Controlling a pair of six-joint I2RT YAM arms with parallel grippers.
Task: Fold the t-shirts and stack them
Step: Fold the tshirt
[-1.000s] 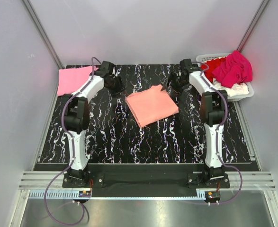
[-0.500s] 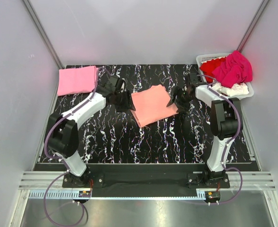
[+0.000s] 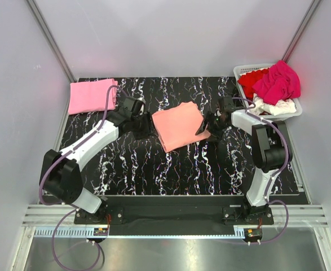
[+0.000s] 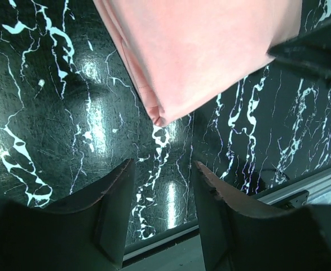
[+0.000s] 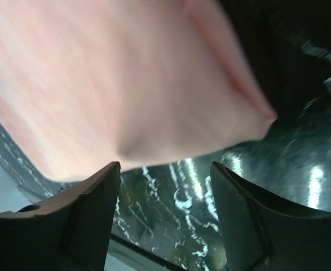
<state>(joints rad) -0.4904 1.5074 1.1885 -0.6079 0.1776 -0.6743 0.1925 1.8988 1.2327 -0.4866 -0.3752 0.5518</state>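
light: bright | glare: table [image 4: 171,197] | blur: salmon-orange t-shirt [image 5: 97,84], right wrist view

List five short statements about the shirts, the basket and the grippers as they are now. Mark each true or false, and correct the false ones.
1. The salmon shirt lies folded mid-table, between the left gripper and the right gripper. True.
2. The left gripper is shut on the salmon shirt. False: its jaws stand open, with the shirt's corner just beyond the fingertips.
3. A pink shirt lies folded at the table's far left corner. True.
4. The basket is empty. False: it holds a magenta shirt, a red shirt and a white shirt.
5. The pink shirt is stacked on the salmon one. False: they lie apart.
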